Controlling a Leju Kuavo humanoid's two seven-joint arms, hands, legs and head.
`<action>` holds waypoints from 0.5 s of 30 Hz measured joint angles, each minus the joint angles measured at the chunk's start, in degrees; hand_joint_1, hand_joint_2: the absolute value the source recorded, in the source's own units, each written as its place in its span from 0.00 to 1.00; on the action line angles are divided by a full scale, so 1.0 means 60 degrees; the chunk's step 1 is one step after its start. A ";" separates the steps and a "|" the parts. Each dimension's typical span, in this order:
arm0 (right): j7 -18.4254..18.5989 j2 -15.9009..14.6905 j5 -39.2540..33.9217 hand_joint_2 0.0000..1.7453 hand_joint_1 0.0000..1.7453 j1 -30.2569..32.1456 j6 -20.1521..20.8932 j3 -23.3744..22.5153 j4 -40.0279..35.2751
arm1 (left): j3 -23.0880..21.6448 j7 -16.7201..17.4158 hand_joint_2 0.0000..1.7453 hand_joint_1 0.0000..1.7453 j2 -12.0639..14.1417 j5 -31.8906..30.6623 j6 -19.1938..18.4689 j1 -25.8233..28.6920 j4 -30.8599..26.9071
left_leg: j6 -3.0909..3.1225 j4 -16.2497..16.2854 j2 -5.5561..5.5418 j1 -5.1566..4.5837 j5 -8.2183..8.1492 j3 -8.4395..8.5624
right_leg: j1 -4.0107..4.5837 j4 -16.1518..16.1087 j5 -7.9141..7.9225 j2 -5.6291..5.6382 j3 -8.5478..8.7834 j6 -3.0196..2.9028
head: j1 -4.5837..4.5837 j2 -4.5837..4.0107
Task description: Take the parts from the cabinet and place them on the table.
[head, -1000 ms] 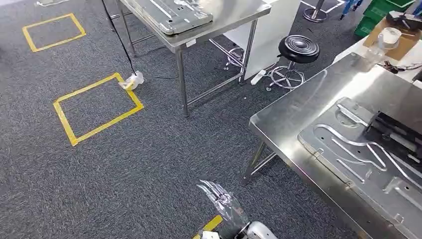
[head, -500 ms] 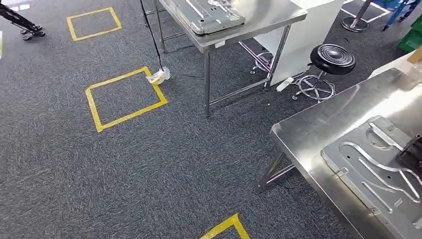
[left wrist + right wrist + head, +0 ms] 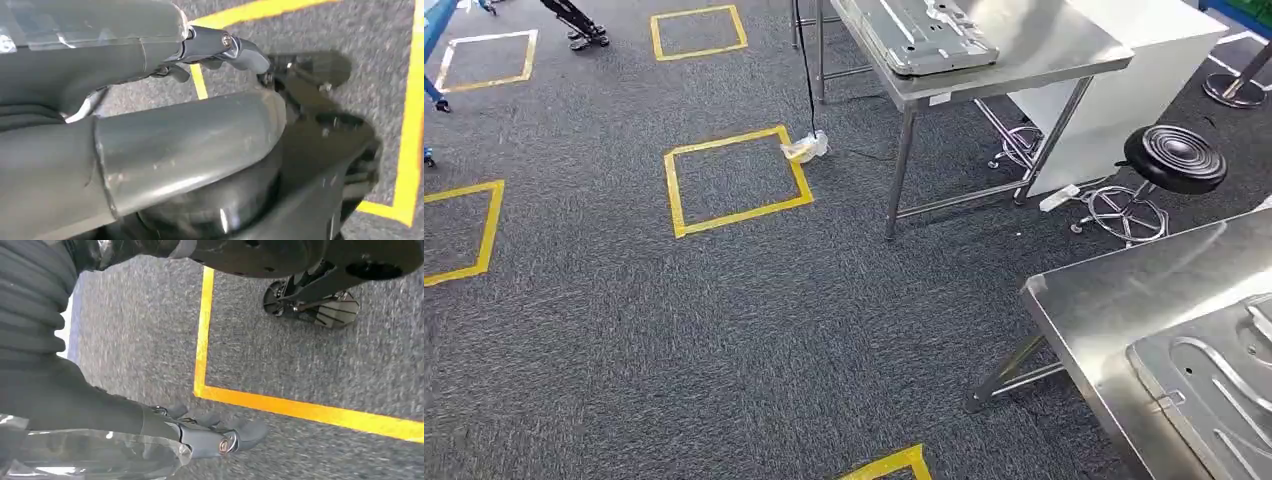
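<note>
While the head view looks down on dark grey carpet marked with yellow tape squares (image 3: 736,180), a steel table (image 3: 1114,300) at the right edge carries a pressed metal part (image 3: 1214,385) lying flat on its top. A second steel table (image 3: 1014,45) farther off holds another metal panel (image 3: 919,35), with a black stool (image 3: 1174,158) between the two tables. The left hand (image 3: 220,47) and the right hand (image 3: 215,437) hang above the carpet; neither is holding anything

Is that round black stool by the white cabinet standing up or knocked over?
Standing upright: the black stool has its seat on top and chrome base flat on the carpet.
</note>
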 joint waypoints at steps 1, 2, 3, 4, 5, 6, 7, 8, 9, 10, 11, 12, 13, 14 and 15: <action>-0.0029 -0.0029 0.0025 1.00 0.00 -0.0006 0.0026 0.0004 0.0018 | 0.0000 0.0004 0.00 0.00 0.0022 -0.0004 -0.0040 0.0015 0.0007 | 0.0066 -0.0077 -0.0111 0.0099 0.0098 0.0110 | -0.0040 0.0102 -0.0113 0.0364 -0.0008 0.0082 | -0.0007 0.0000; -0.0066 -0.0033 0.0051 1.00 0.00 -0.0018 0.0077 0.0004 0.0025 | 0.0004 0.0007 0.00 0.00 0.0102 -0.0007 -0.0036 -0.0005 0.0007 | 0.0133 -0.0105 -0.0189 0.0106 0.0139 0.0097 | -0.0044 0.0391 -0.0397 0.0868 -0.0145 0.0099 | 0.0004 0.0000; -0.0084 -0.0033 0.0058 1.00 0.00 -0.0035 0.0106 0.0007 0.0040 | 0.0004 0.0015 0.00 0.00 0.0186 -0.0011 -0.0040 -0.0018 0.0007 | 0.0182 -0.0105 -0.0269 0.0102 0.0174 0.0043 | -0.0059 0.1126 -0.0884 0.1195 -0.0480 0.0101 | 0.0004 0.0000; -0.0098 -0.0033 0.0062 1.00 0.00 -0.0051 0.0124 0.0007 0.0047 | 0.0004 0.0022 0.00 0.00 0.0215 -0.0011 -0.0040 -0.0017 0.0007 | 0.0202 -0.0100 -0.0389 0.0081 0.0189 0.0013 | -0.0058 0.1903 -0.1261 0.1296 -0.0824 0.0105 | 0.0004 0.0000; -0.0098 -0.0033 0.0062 1.00 0.00 -0.0057 0.0135 0.0007 0.0062 | 0.0004 0.0022 0.00 0.00 0.0225 -0.0014 -0.0043 -0.0012 0.0011 | 0.0207 -0.0093 -0.0516 0.0059 0.0197 -0.0013 | -0.0051 0.2597 -0.1516 0.1327 -0.1141 0.0110 | 0.0007 0.0000; -0.0116 -0.0033 0.0069 1.00 0.00 -0.0058 0.0149 0.0011 0.0069 | 0.0004 0.0022 0.00 0.00 0.0240 -0.0025 -0.0044 0.0001 0.0011 | 0.0201 -0.0078 -0.0682 0.0052 0.0203 -0.0024 | -0.0050 0.2997 -0.1538 0.1336 -0.1323 0.0107 | 0.0004 0.0000; -0.0182 -0.0033 0.0073 1.00 0.00 -0.0067 0.0153 0.0011 0.0073 | 0.0004 0.0003 0.00 0.00 0.0251 -0.0029 -0.0058 0.0016 0.0015 | 0.0198 -0.0054 -0.0843 0.0053 0.0203 -0.0022 | -0.0056 0.2856 -0.1317 0.1342 -0.1261 0.0103 | 0.0007 0.0000; -0.0280 -0.0033 0.0073 1.00 0.00 -0.0074 0.0157 0.0018 0.0080 | 0.0004 -0.0068 0.00 0.00 0.0273 -0.0044 -0.0109 0.0029 0.0015 | 0.0190 -0.0021 -0.0997 0.0057 0.0197 -0.0020 | -0.0072 0.2337 -0.0930 0.1356 -0.1025 0.0099 | 0.0004 0.0000; -0.0374 -0.0033 0.0073 1.00 0.00 -0.0083 0.0161 0.0022 0.0087 | 0.0000 -0.0192 0.00 0.00 0.0320 -0.0098 -0.0203 0.0046 0.0015 | 0.0160 0.0030 -0.1169 0.0067 0.0178 -0.0016 | -0.0107 0.1486 -0.0438 0.1433 -0.0623 0.0099 | 0.0007 0.0000; -0.0441 -0.0033 0.0054 1.00 0.00 -0.0075 0.0160 0.0022 0.0102 | -0.0004 -0.0328 0.00 0.00 0.0371 -0.0124 -0.0325 0.0060 0.0015 | 0.0110 0.0102 -0.1331 0.0079 0.0145 -0.0028 | -0.0180 0.0544 0.0000 0.1795 -0.0193 0.0124 | 0.0007 0.0000; -0.0459 -0.0022 -0.0007 1.00 0.00 -0.0085 0.0146 0.0022 0.0127 | -0.0007 -0.0437 0.00 0.00 0.0476 -0.0145 -0.0447 0.0080 0.0015 | 0.0039 0.0150 -0.1439 0.0050 0.0129 -0.0089 | -0.0215 0.0311 -0.0218 0.2334 -0.0078 0.0117 | 0.0007 0.0000; -0.0463 0.0000 -0.0103 1.00 0.00 -0.0097 0.0116 0.0018 0.0138 | -0.0011 -0.0510 0.00 0.00 0.0587 -0.0179 -0.0569 0.0070 0.0018 | -0.0034 0.0233 -0.1590 0.0055 0.0119 -0.0163 | -0.0217 0.0236 -0.0163 0.2312 -0.0095 0.0058 | 0.0000 0.0000; -0.0452 0.0018 -0.0167 1.00 0.00 -0.0110 0.0102 0.0015 0.0145 | -0.0015 -0.0575 0.00 0.00 0.0652 -0.0208 -0.0666 0.0089 0.0022 | -0.0110 0.0207 -0.1671 0.0061 0.0158 -0.0201 | -0.0166 0.0245 -0.0162 0.2165 -0.0102 0.0015 | 0.0000 0.0000; -0.0444 0.0022 -0.0219 1.00 0.00 -0.0113 0.0098 0.0011 0.0153 | -0.0018 -0.0623 0.00 0.00 0.0743 -0.0208 -0.0747 0.0129 0.0044 | -0.0175 0.0173 -0.1804 0.0110 0.0192 -0.0233 | -0.0119 0.0250 -0.0158 0.2065 -0.0094 -0.0056 | 0.0000 0.0000; -0.0422 0.0044 -0.0365 1.00 0.00 -0.0125 0.0109 0.0007 0.0153 | -0.0015 -0.0714 0.00 0.00 0.0783 -0.0094 -0.0787 0.0203 0.0073 | -0.0264 0.0149 -0.1934 0.0131 0.0215 -0.0290 | -0.0109 0.0217 -0.0125 0.1926 -0.0085 -0.0136 | 0.0007 0.0000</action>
